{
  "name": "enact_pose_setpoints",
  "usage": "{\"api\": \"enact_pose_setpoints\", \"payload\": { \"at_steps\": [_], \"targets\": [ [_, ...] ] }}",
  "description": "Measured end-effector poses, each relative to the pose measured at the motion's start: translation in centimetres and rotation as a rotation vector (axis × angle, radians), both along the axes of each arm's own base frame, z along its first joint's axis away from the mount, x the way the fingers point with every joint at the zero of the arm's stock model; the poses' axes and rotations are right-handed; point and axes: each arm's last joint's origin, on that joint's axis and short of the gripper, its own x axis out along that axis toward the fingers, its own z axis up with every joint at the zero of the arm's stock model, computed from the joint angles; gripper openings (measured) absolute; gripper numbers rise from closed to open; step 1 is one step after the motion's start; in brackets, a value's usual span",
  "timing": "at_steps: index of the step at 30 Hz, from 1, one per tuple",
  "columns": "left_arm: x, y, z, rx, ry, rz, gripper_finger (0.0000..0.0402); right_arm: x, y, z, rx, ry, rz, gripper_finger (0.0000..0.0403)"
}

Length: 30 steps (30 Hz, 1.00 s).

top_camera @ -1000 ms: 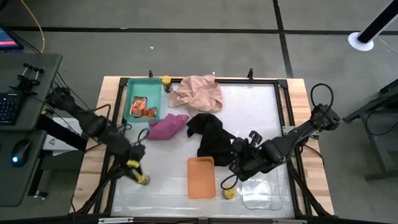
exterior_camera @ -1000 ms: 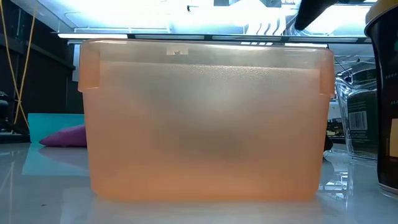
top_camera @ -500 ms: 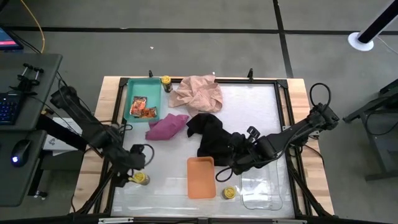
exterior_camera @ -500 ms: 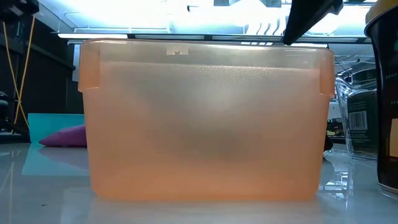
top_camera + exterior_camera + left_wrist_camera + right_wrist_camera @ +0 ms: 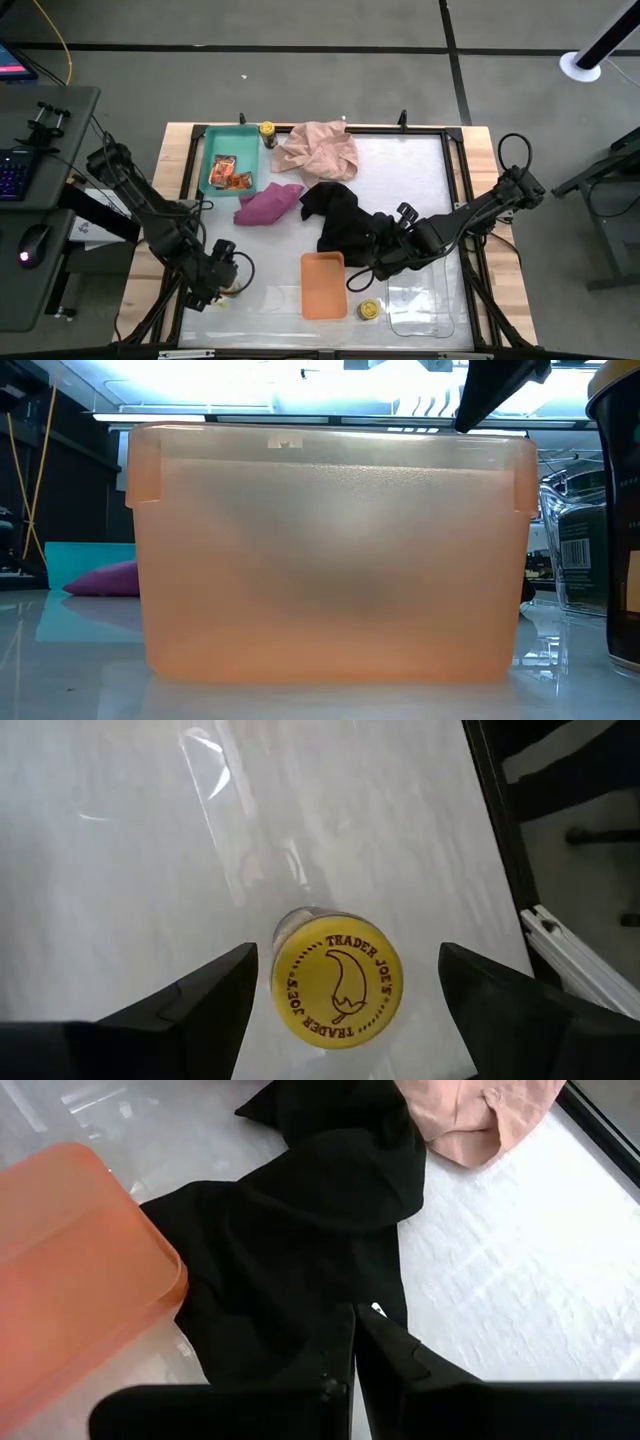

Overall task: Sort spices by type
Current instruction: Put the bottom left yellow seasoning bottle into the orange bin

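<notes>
Left gripper [image 5: 345, 970] over a yellow-lidded jar; right gripper [image 5: 355, 1370] on the black cloth.

The left gripper's jaws are spread wide, one each side of the Trader Joe's jar [image 5: 337, 981], its round yellow lid facing up on the glossy white table [image 5: 420, 170] at about 8 o'clock; neither finger touches it. The right gripper's jaws are pressed together over the crumpled black cloth [image 5: 340, 220] at table centre. The teal tray [image 5: 215, 140] at 11 o'clock holds flat orange-red packets [image 5: 229, 173]; a second yellow-lidded jar [image 5: 267, 130] stands just beside its far corner. The translucent orange tray [image 5: 323, 285] at 6 o'clock looks bare inside. A third yellow-lidded jar [image 5: 369, 311] sits between it and the clear tray [image 5: 422, 310] at 5 o'clock. A soft pink cloth [image 5: 316, 148] is bunched at 12 o'clock, with a magenta cloth [image 5: 268, 203] beside the black one.
</notes>
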Motion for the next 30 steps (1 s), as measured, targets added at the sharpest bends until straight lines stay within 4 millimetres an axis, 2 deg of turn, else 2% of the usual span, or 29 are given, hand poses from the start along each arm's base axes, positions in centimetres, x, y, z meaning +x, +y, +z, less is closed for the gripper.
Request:
{"api": "enact_pose_setpoints", "payload": {
  "at_steps": [10, 24, 27, 30],
  "targets": [
    [-0.5, -0.9, -0.9, 0.077, 0.016, -0.132, 0.0298, 0.0, 0.0, 0.0, -0.003, -0.001, -0.001, 0.0007],
    [0.4, -1.9, -3.2, 0.176, 0.075, -0.153, 0.0297, 0.0, 0.0, 0.0, 0.0, -0.016, -0.023, 0.0007],
    [0.5, -2.0, -3.6, 0.189, 0.084, -0.152, 0.0289, 0.0, 0.0, 0.0, -0.003, -0.013, -0.018, 0.0007],
    [0.6, -2.0, -3.7, 0.193, 0.084, -0.148, 0.0261, 0.0, 0.0, 0.0, -0.007, -0.008, -0.009, 0.0007]
  ]
}}
